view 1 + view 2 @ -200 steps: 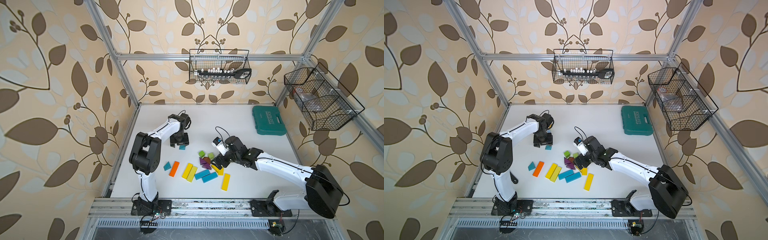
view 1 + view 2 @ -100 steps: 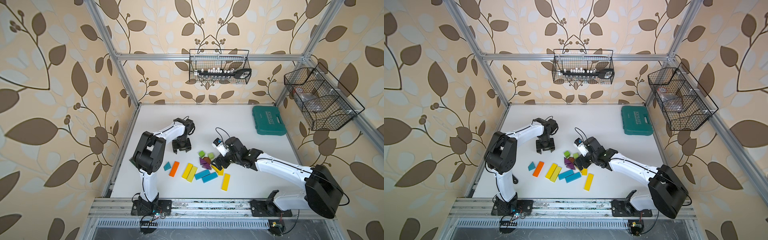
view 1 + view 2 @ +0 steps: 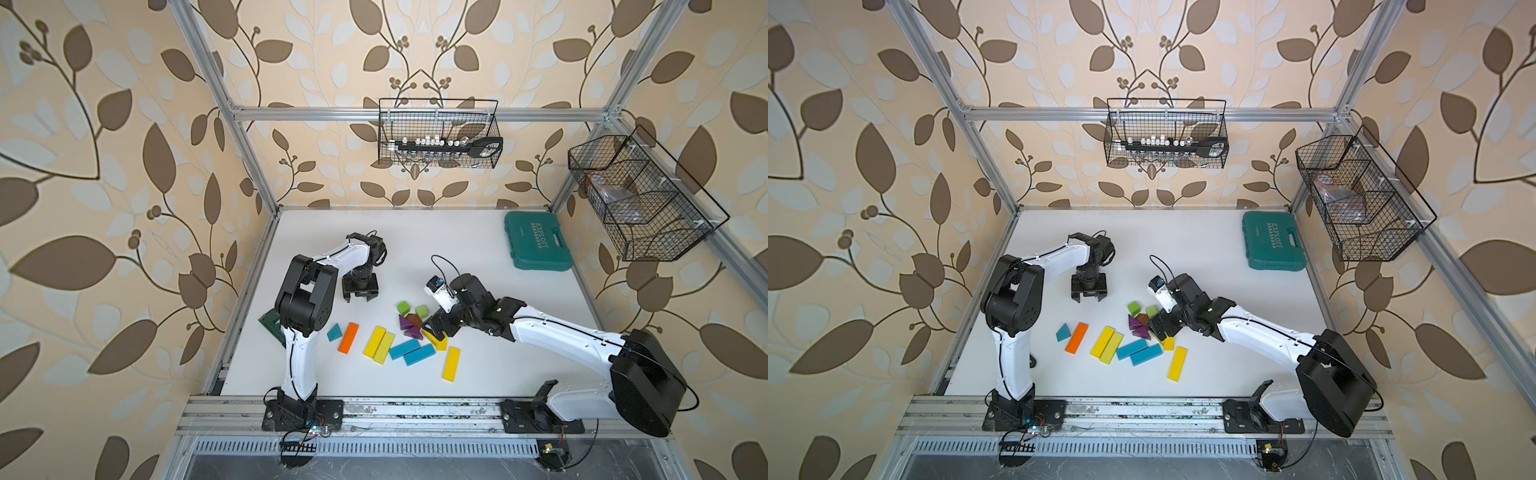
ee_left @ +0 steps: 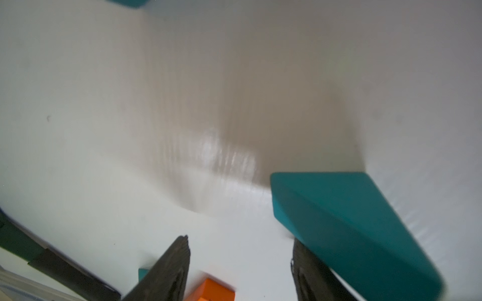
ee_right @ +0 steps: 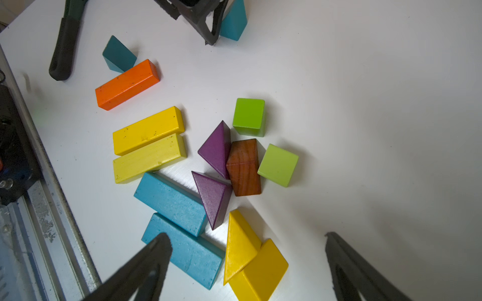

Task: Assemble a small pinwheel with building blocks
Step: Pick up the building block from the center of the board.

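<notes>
Blocks [image 3: 405, 348] loose in pile, near-centre of table [image 3: 478, 257]. No pinwheel shape yet, so likely an early, wedge-gathering step. Painted wood, solid colours. Bars [image 5: 148, 130] lie flat; purple wedges [image 5: 216, 151] touch brown wedge [image 5: 243, 166]. Teal wedge [image 4: 352, 229] sits apart, behind pile, just outside one finger [image 4: 305, 271] of left gripper [image 4: 238, 239]; jaws part-spread, nothing between. Right gripper [image 5: 245, 235] over yellow wedges [image 5: 241, 250]; jaws wide, empty. Next move probably: left gripper goes on working with teal wedge, right stays still.
</notes>
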Controlling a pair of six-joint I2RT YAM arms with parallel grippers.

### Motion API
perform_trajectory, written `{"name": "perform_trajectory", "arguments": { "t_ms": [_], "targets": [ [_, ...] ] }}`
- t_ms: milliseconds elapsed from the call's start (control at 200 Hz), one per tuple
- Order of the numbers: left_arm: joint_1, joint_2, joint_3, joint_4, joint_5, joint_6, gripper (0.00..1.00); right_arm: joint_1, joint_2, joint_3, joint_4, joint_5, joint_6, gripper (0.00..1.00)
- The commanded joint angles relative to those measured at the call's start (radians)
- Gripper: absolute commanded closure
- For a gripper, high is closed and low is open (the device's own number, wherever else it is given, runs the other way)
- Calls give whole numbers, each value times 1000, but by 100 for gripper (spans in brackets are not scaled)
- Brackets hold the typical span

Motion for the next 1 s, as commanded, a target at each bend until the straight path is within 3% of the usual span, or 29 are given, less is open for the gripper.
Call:
{"name": "perform_trajectory", "arguments": {
  "t_ms": [0, 460, 730, 995],
  "targets": [
    [1, 16, 76, -10, -14, 60, 34, 4, 6, -8, 2, 9, 4, 7],
    [-6, 129, 270, -32, 53, 163, 27, 3, 20, -11, 7, 1, 1, 9],
    [-6, 206, 370, -48, 70, 199, 42, 4, 10, -17, 6, -3, 2, 11],
    [-6, 226, 383, -43, 68, 241, 38, 3, 4, -24, 6, -1, 10, 11]
  ]
}}
